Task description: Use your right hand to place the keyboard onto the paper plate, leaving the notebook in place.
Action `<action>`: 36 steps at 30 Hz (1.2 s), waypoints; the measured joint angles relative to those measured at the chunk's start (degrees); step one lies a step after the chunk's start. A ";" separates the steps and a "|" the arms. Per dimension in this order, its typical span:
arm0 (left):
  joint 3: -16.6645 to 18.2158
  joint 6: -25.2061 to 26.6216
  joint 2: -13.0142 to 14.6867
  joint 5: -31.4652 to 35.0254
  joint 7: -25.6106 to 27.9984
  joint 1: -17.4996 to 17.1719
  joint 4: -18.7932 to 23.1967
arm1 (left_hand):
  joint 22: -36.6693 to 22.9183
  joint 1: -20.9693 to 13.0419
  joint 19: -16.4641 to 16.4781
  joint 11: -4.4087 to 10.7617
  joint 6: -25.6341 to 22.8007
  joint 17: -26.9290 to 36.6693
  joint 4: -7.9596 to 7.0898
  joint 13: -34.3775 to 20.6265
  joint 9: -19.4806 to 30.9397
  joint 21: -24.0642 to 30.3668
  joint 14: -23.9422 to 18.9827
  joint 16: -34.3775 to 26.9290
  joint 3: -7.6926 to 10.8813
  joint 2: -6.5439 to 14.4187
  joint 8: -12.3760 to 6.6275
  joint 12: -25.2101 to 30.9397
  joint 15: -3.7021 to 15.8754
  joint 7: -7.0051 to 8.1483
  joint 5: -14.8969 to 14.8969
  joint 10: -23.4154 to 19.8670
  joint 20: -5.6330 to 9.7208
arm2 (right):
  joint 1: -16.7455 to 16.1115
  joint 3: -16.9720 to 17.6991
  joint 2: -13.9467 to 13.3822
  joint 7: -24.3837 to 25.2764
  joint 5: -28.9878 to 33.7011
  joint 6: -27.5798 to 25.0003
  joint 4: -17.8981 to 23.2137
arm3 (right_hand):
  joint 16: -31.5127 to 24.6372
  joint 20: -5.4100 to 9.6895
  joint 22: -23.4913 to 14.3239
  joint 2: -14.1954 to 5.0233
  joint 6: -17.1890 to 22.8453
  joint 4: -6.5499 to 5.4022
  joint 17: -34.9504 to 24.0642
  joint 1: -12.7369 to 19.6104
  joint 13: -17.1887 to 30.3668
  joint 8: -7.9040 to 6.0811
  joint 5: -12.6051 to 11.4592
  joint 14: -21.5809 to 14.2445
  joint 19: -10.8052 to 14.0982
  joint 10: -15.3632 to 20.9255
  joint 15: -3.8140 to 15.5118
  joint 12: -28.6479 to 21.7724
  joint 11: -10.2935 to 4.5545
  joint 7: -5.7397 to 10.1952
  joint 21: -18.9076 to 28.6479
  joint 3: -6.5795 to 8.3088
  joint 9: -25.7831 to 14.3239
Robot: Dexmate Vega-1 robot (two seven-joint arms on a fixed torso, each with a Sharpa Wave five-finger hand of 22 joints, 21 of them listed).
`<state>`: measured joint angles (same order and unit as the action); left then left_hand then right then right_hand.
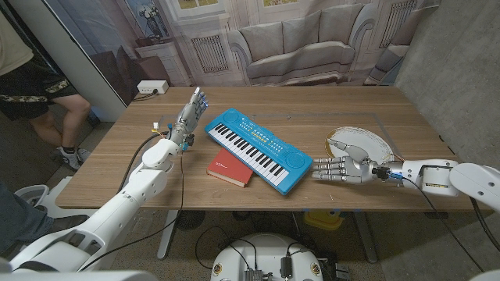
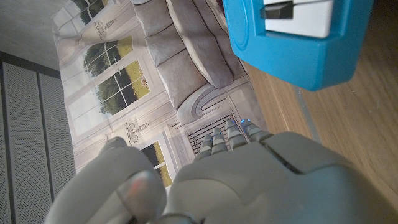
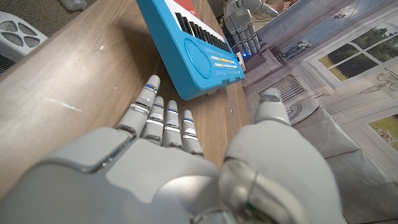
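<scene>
While our right hand (image 1: 334,168) waits part open above the desk (image 1: 328,105), the keyboard (image 1: 258,148) lies just beyond its fingertips, one edge over the notebook (image 1: 231,168) (paper plate (image 1: 361,143) beside the hand). Rigid, light, long: we'd grip its near end.

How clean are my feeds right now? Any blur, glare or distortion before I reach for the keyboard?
Head view: sharp, evenly lit, soft shadows, no glare on the keyboard or paper plate. Left wrist view: the left hand up close is soft and blurred, the keyboard corner crisper. Right wrist view: wide-angle stretch enlarges the right hand; fingers and keyboard stay sharp.
</scene>
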<state>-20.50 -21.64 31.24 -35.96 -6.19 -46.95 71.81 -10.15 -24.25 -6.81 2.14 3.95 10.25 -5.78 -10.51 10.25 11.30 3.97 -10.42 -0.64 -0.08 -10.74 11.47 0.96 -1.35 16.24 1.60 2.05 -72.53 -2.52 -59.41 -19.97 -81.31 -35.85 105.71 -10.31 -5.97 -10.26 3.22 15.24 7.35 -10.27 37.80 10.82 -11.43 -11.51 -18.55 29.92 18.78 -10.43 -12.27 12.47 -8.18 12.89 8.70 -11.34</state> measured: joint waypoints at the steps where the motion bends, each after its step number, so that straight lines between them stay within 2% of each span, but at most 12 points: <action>1: 0.00 -0.01 0.00 0.00 0.00 0.01 0.00 | 0.00 0.00 0.00 0.00 0.00 0.00 0.00 0.00 0.00 0.00 0.00 0.00 0.00 0.00 0.00 0.00 0.00 0.00 0.00 0.00 0.00 | 0.10 -0.10 0.00 -0.06 0.02 0.00 -0.06 | 0.00 0.00 0.00 0.00 -0.12 0.00 0.00 0.00 0.00 0.00 0.00 0.01 0.00 0.00 -0.02 0.00 0.00 -0.12 -0.04 0.00 0.00; 16: 0.20 -0.02 0.21 -0.02 0.27 -0.17 0.19 | 0.00 0.00 0.00 0.00 0.00 0.00 0.00 0.00 0.00 0.00 0.00 0.00 0.00 0.00 0.00 0.00 0.00 0.00 0.00 0.00 0.00 | 3.60 -4.01 0.18 -1.49 0.46 -0.03 -1.93 | 0.00 -0.31 0.00 0.00 -0.52 0.00 0.00 0.00 0.00 0.28 0.00 0.92 -0.31 -0.71 -0.31 0.22 0.10 0.10 -0.42 0.00 0.01; 29: 0.42 0.16 0.53 -0.34 0.25 -0.52 0.33 | 0.00 0.00 0.00 0.00 0.00 0.00 0.00 0.00 0.00 0.00 0.00 0.00 0.00 0.00 0.00 0.00 0.00 0.00 0.00 0.00 0.00 | 5.52 -5.85 0.22 -1.10 -0.47 -1.19 -2.60 | 0.00 -0.30 0.00 0.00 -1.35 -0.24 0.00 0.00 0.00 0.28 0.00 0.92 -0.31 -1.22 -0.31 0.44 0.21 0.33 -0.41 -0.24 0.01; 36: 0.49 0.23 0.61 -0.47 0.06 -0.62 0.33 | 0.00 -0.20 0.00 0.00 0.00 0.00 -0.01 0.00 0.00 0.00 0.00 0.00 -0.19 0.20 0.00 0.00 0.00 0.00 0.00 0.00 0.00 | 6.35 -6.37 0.40 -0.21 -1.86 -2.12 -2.94 | 0.00 0.17 0.00 0.00 -1.66 -0.47 0.01 0.00 0.00 0.28 0.00 0.69 0.17 -1.22 -0.53 0.44 0.21 0.18 -0.41 -0.47 0.01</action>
<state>-20.01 -21.42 31.85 -36.42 -6.13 -47.57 72.13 -10.15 -24.45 -6.80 2.14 3.95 10.26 -5.79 -10.51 10.25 11.30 3.97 -10.42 -0.83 0.12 -10.74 11.47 0.96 -1.35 16.25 1.60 2.05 -66.19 -8.90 -59.01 -20.18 -83.17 -37.97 102.77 -10.31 -5.80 -10.25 3.22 13.58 6.88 -10.26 37.80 10.82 -11.15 -11.52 -17.86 30.09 17.57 -10.96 -11.83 12.68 -7.99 12.48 8.23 -11.32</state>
